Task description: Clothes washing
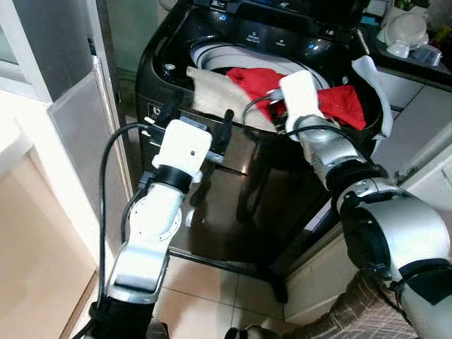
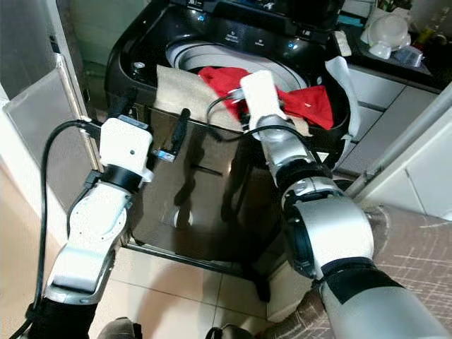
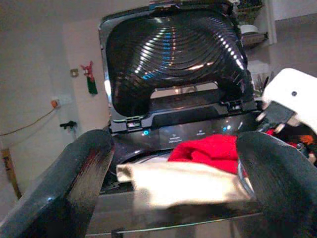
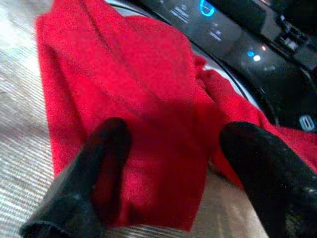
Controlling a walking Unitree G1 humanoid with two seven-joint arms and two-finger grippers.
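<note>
A black top-loading washing machine stands before me with its lid raised. A red cloth and a beige cloth lie draped over the drum opening and its front rim. My right gripper reaches over the rim and is open, its two fingers held apart just above the red cloth. My left gripper hovers open just in front of the machine's front edge, pointing at the beige cloth, with nothing between its fingers.
A white door panel stands close on the left. To the right are white cabinets and a counter with white containers. A white flap hangs at the machine's right rim. Tiled floor lies below.
</note>
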